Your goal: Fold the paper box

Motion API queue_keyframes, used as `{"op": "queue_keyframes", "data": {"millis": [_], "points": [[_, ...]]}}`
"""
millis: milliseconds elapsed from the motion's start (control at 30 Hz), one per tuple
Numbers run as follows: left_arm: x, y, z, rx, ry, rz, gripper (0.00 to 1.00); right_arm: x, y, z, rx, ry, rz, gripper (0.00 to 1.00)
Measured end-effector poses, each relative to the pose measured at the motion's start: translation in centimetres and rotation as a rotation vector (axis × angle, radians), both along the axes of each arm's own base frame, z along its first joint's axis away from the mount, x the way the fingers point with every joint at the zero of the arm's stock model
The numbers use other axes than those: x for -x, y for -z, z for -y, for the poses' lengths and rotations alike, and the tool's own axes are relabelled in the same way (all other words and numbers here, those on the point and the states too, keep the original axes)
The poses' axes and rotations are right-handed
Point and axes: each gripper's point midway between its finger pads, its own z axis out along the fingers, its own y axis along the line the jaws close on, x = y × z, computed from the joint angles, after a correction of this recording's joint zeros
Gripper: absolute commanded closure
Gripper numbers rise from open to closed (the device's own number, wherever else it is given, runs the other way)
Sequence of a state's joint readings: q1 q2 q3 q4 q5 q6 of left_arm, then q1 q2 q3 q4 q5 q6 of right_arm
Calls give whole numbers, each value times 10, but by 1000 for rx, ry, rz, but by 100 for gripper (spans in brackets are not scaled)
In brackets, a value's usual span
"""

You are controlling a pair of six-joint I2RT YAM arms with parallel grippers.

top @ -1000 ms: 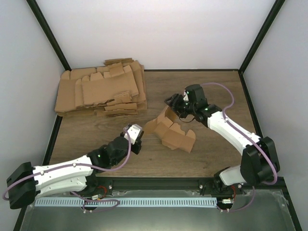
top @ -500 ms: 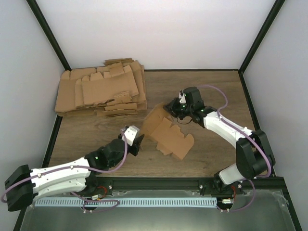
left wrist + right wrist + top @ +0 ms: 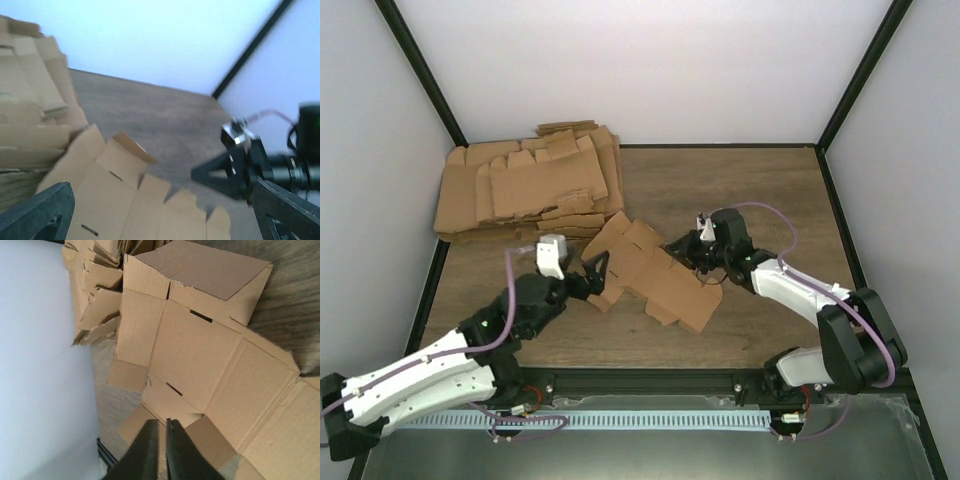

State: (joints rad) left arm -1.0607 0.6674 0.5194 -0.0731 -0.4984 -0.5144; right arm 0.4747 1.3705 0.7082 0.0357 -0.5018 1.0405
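Observation:
The paper box [image 3: 655, 275] lies opened out as a flat brown cut-out in the middle of the table. It also shows in the left wrist view [image 3: 125, 200] and the right wrist view [image 3: 200, 355]. My left gripper [image 3: 595, 275] stands wide open at the box's left edge. Its two fingers [image 3: 37, 215] sit far apart in that view, with the cardboard low between them and untouched. My right gripper [image 3: 678, 250] is at the box's upper right edge. Its fingers [image 3: 162, 422] are pressed nearly together, with nothing between them. The right gripper [image 3: 235, 165] also appears across the box in the left wrist view.
A big untidy pile of flat cardboard blanks [image 3: 525, 190] fills the back left corner, close to the box's far flaps. White walls with black frame posts [image 3: 420, 75] enclose the table. Bare wood [image 3: 740, 185] shows at the back right.
The box dropped from a half-raised shape to flat and slid left. My left gripper let go, opened wide and swung back left. My right gripper closed and moved nearer.

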Motion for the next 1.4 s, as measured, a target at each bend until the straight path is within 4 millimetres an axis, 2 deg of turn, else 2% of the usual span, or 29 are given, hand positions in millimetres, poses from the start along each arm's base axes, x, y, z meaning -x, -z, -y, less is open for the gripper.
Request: {"op": "queue_keyframes", "data": {"millis": [100,200,333,433,533,567,633,667,767,867,1067,1300,1400], "points": [[-13,-18,-19,51,-74,-30,0,4,-3,1,5,-22,43,73],[-39,-19,-36,13,-135,-93,0,5,-10,0,20,-64,114,63],[-69,1,-37,-95,-124,-216,0,9,-13,1,69,-132,204,60],[-89,29,-36,-174,-94,-322,0,14,-14,3,112,-184,268,60],[-107,60,-42,-228,-96,-416,0,26,-12,7,132,-232,313,63],[-113,71,-45,-244,-101,-446,1,31,-9,8,135,-244,313,70],[-124,94,-49,-282,-109,-508,3,46,6,12,139,-276,296,92],[-126,101,-49,-296,-107,-526,4,54,15,14,138,-291,279,98],[-137,120,-42,-343,-77,-565,9,78,37,20,123,-327,225,99],[-146,131,-36,-376,-51,-584,15,92,50,24,117,-340,203,99],[-151,149,-27,-420,4,-613,27,97,63,28,125,-336,196,99],[-153,160,-19,-441,60,-636,33,101,97,34,176,-328,102,99],[-157,161,-15,-451,77,-636,39,103,106,38,195,-321,83,99]]}}
